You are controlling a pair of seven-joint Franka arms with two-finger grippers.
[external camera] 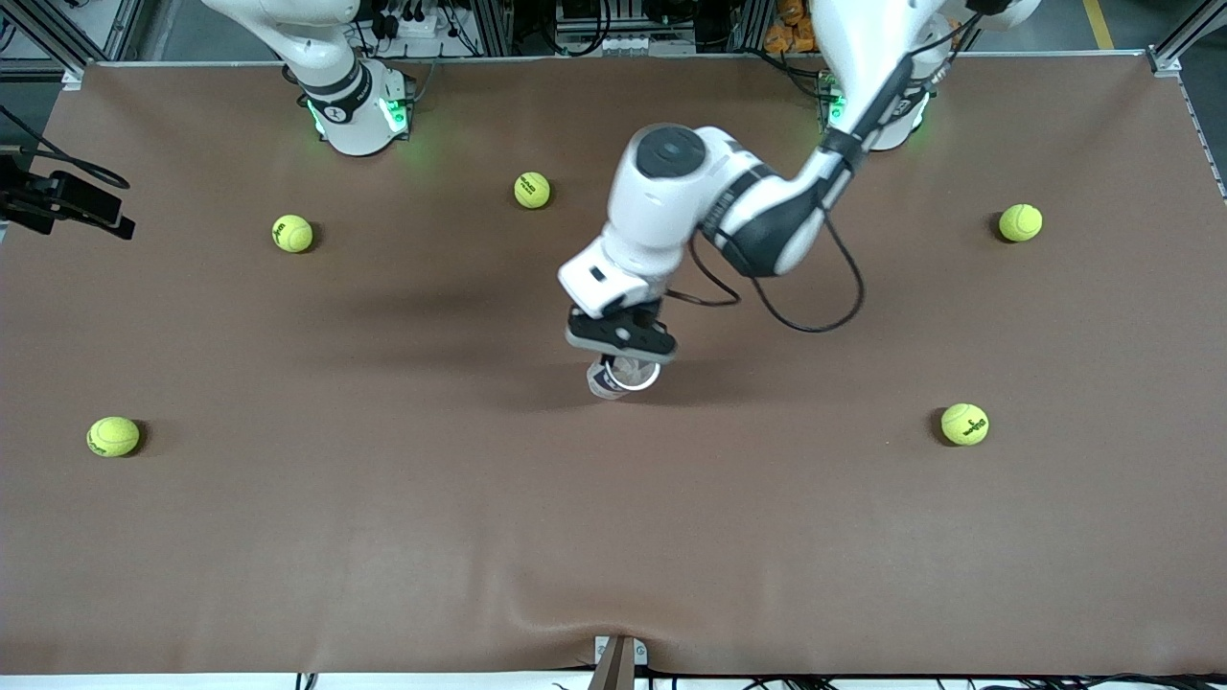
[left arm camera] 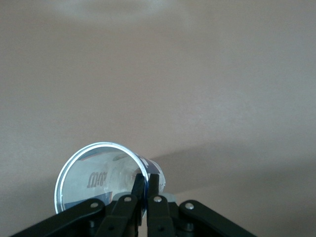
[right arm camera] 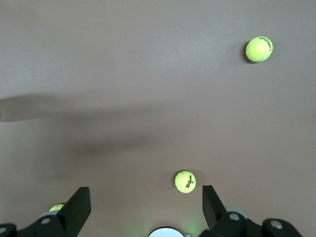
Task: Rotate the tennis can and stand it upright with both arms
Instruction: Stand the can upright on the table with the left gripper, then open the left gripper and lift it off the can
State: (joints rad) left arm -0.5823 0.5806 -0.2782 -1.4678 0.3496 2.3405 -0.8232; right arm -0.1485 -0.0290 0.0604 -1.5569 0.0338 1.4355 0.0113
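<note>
Front view: the left gripper (external camera: 628, 362) pinches the rim of the tennis can (external camera: 623, 377) above the brown table mat (external camera: 613, 537). The right gripper (right arm camera: 145, 207) waits with its fingers spread wide, holding nothing.

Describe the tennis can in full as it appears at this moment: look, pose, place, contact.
The tennis can is a clear plastic tube with a white and dark-blue label and a silver rim around its open mouth. No balls show inside. It is mid-table, mouth tipped toward the front camera, mostly hidden under the left gripper, whose fingers are shut on its rim wall. Whether its base touches the table cannot be told.
</note>
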